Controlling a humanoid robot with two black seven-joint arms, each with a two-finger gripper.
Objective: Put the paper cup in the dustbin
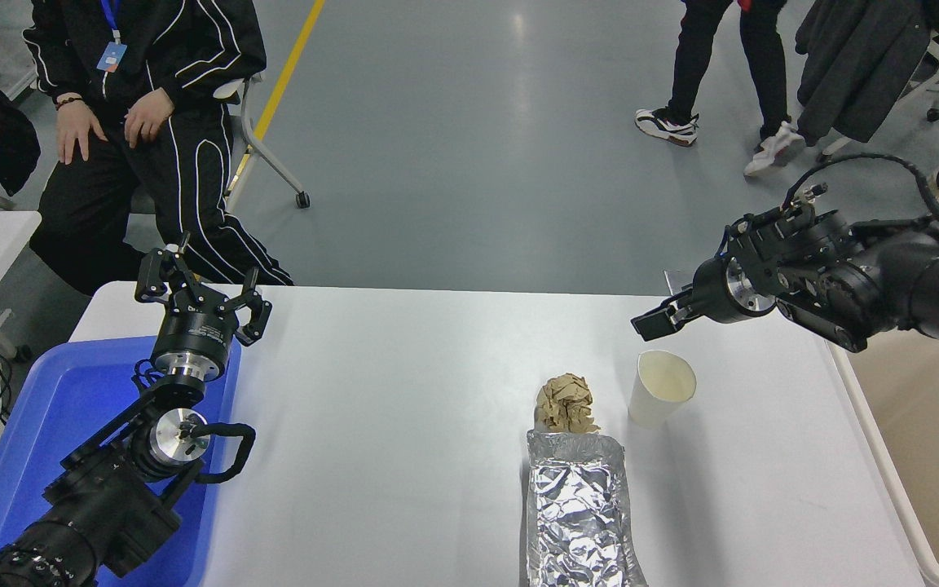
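Note:
The paper cup (661,390) stands upright on the white table (404,424), right of the middle, white outside and cream inside. My right gripper (655,319) hangs just above and behind the cup, a little to its left, and is apart from it. The right arm comes in from the right edge. The beige dustbin (938,456) stands off the table's right end, partly hidden by the right arm. My left gripper (200,292) is parked at the lower left, open and empty.
A crumpled brown paper ball (565,403) lies just left of the cup, touching a foil tray (579,514) that runs to the front edge. A blue tray (37,432) lies under the left arm. A person sits at the far left, others walk at the far right.

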